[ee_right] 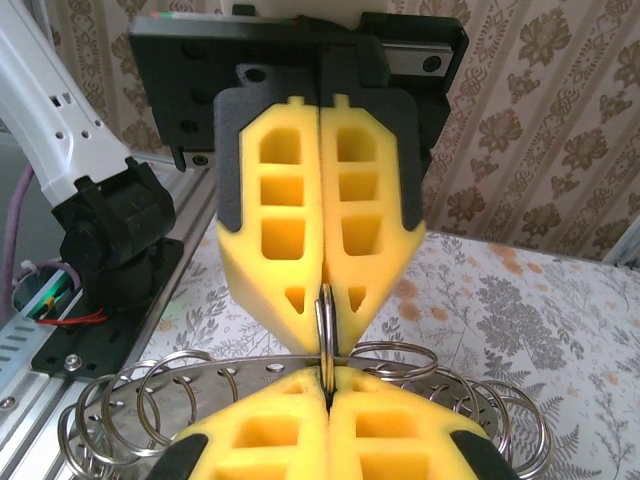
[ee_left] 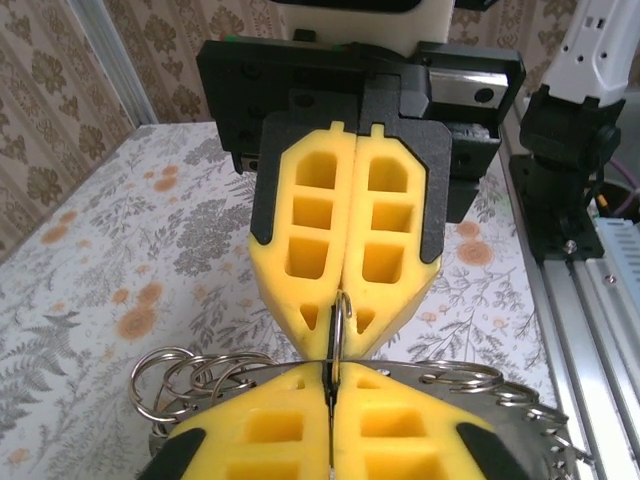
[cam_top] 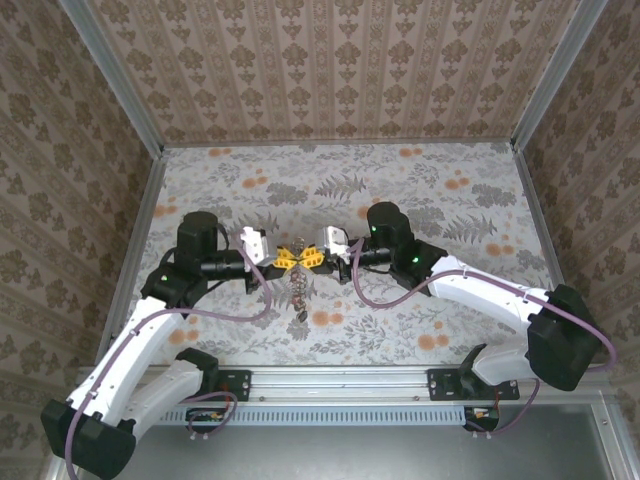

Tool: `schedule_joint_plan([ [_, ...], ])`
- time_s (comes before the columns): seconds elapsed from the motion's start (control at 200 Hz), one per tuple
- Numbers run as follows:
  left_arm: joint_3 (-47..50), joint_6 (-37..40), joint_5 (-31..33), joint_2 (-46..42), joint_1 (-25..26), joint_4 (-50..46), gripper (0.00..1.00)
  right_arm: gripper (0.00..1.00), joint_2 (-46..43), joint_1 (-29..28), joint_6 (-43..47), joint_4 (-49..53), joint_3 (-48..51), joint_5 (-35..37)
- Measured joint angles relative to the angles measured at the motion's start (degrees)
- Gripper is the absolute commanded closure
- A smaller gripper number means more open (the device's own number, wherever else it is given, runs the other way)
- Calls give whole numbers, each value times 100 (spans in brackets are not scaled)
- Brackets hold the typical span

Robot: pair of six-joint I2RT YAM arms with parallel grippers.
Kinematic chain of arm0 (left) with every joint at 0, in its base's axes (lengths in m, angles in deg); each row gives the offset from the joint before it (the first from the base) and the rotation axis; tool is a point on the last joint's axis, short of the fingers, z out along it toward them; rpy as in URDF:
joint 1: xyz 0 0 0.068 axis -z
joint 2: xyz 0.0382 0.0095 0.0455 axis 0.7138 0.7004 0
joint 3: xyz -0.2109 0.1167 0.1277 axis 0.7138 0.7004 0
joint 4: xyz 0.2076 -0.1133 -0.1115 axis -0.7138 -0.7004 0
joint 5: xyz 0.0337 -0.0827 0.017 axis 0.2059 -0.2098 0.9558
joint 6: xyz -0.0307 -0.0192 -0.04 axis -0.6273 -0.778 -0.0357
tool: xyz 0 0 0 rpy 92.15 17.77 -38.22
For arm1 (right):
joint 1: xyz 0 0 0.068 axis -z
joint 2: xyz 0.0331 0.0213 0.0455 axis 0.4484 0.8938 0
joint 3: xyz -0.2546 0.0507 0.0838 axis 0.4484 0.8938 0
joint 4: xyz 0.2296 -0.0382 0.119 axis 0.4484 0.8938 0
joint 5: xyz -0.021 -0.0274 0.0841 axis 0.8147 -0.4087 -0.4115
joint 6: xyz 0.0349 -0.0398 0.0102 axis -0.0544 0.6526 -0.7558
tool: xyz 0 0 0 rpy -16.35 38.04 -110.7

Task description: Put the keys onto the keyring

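While beside keyring (ee_right: pixel 195 379), small wire loops (ee_right: pixel 505 425).

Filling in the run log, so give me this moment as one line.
left end effector: shut on split ring | right end effector: shut on split ring | keyring: hanging beneath

Keyring (cam_top: pixel 298 286) — flat metallic disc, jagged-rimmed — suspended midair.

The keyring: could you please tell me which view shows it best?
The right wrist view: the keyring spreads wide, holed rim and loops sharp. The left wrist view catches loops and the jagged edge; from the top external camera it is a tiny dangling blur.
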Motion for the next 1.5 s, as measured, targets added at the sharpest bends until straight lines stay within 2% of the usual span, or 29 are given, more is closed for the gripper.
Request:
schedule_joint_plan([
  [0.085, 0, 11, -7, 13, 0, -22, 100, 100, 0, -2, 44, 44, 0, 4],
  [0.215, 0, 15, -9, 42, 0, -122, 100, 80, -2, -22, 201, 227, -20, 52],
  [0.275, 0, 39, 9, 57, 2, -195, 100, 77, -26, -35, 306, 334, -22, 111],
  [0.47, 0, 149, 68, 66, 0, -455, 100, 79, -190, -35, 525, 573, -22, 262],
  [0.9, 0, 162, -35, 66, -2, -328, 100, 78, -142, -35, 507, 586, -48, 302],
  [1.065, 2, 162, -70, 66, -2, -262, 100, 81, -61, -35, 459, 584, -70, 267],
  [1.305, 66, 160, -72, 66, -2, -258, 100, 75, -52, -35, 420, 581, -76, 192],
  [1.5, 98, 160, -70, 59, -2, -245, 100, 83, -52, -35, 365, 584, -92, 177],
])
